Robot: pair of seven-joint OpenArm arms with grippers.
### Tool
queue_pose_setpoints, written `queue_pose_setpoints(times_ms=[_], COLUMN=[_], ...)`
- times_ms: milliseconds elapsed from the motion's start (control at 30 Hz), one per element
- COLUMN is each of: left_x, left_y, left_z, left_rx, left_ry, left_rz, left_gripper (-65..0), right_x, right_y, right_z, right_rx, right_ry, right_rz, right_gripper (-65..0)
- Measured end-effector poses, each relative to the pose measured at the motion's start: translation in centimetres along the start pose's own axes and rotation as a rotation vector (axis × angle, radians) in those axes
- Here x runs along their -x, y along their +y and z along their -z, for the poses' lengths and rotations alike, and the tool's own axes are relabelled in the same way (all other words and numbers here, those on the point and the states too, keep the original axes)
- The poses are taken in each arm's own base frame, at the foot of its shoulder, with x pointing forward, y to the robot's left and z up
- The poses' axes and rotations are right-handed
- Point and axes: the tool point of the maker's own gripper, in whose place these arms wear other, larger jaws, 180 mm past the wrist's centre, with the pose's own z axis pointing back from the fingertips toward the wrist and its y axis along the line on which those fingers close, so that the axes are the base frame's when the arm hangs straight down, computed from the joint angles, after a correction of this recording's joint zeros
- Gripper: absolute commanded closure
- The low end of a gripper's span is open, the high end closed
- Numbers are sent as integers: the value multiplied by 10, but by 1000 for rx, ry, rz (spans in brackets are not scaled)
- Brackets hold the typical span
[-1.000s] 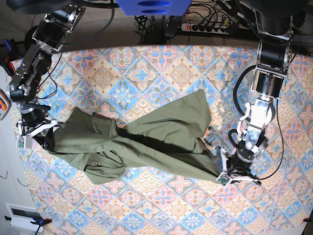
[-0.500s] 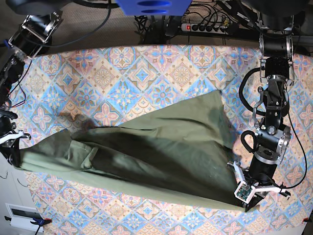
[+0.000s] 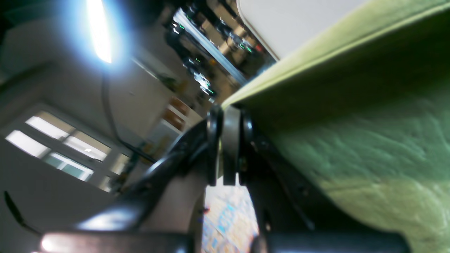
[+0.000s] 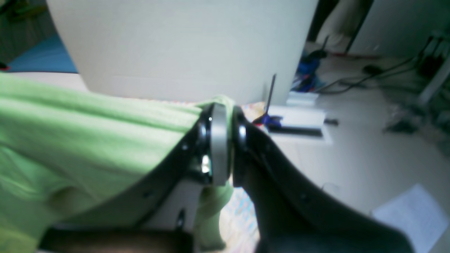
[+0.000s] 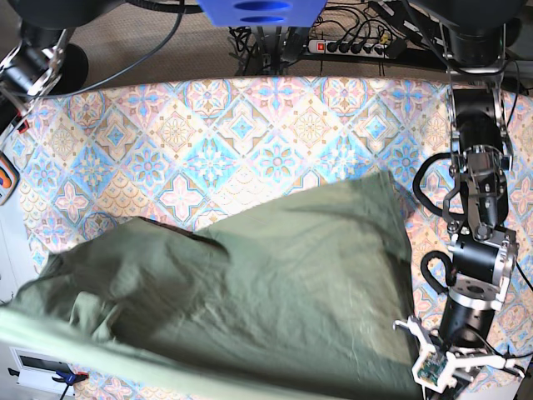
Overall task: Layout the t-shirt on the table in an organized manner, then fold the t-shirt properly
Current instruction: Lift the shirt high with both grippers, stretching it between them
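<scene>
- The table (image 5: 250, 125) shows its far half of pastel diamond tiles bare, while the near half is now under cloth; a second ago much more of the pattern was visible around a bunched garment.
- The t-shirt (image 5: 250, 308) has gone from a twisted, rope-like heap in the middle to a broad olive sheet stretched between both arms, its near edge pulled out to or past the table's front edge. One far corner peaks near the table's middle-right, and wrinkles and a doubled flap remain at the base view's left.
- The left gripper (image 3: 228, 147) is clenched on a hem of the shirt, seen in its wrist view with the fabric running taut away from the fingers.
- The right gripper (image 4: 219, 140) is likewise pinched shut on a bright green fold of the shirt; its arm is still in the base view, at the right.
- Judgement: the spreading step is well under way, yet the shirt hangs lifted and needs lowering flat before any fold.
</scene>
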Motion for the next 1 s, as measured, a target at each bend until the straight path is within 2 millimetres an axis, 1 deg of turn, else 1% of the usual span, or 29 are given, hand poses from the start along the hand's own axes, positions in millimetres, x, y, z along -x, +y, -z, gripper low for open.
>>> queue_pose_setpoints(times_ms=[67, 100, 233, 333, 433, 500, 567, 633, 700, 733, 800, 833, 900, 1000], left_x=[-10, -14, -30, -32, -25, -19, -14, -2, 11, 15, 18, 19, 23, 30], left_y=[10, 14, 32, 39, 40, 40, 40, 39, 35, 34, 37, 42, 46, 51], left_z=[3, 4, 6, 7, 13, 15, 17, 23, 29, 30, 35, 38, 44, 53], left_rx=[-25, -33, -80, -94, -92, -94, -91, -82, -69, -65, -62, -70, -77, -75], left_ry=[-22, -30, -64, -68, -47, -25, -12, 18, 60, 70, 84, 86, 98, 124], left_rz=[2, 3, 9, 9, 3, 7, 6, -3, -15, -17, -15, -17, -26, -44], left_gripper=[0, 0, 0, 0, 0, 0, 0, 0, 0, 0, 0, 0, 0, 0], right_x=[-24, -32, -57, -71, -82, -84, -78, -73, -68, -62, -50, -48, -55, -75], right_y=[0, 2, 4, 5, 11, 18, 22, 27, 37, 40, 38, 37, 36, 37], right_z=[8, 13, 28, 42, 57, 66, 74, 84, 98, 104, 113, 115, 120, 128], right_rx=[-12, -23, -45, -60, -83, -104, -120, -132, -161, -170, -157, -154, -150, -137], right_ry=[-34, -49, -66, -72, -62, -57, -33, -10, -15, -1, 49, 59, 49, 17], right_rz=[-22, -28, -46, -35, -37, -39, -29, -3, 51, 79, 95, 99, 111, 108], right_gripper=[-2, -2, -2, -2, -2, -2, -2, -2, -2, -2, -2, -2, -2, -2])
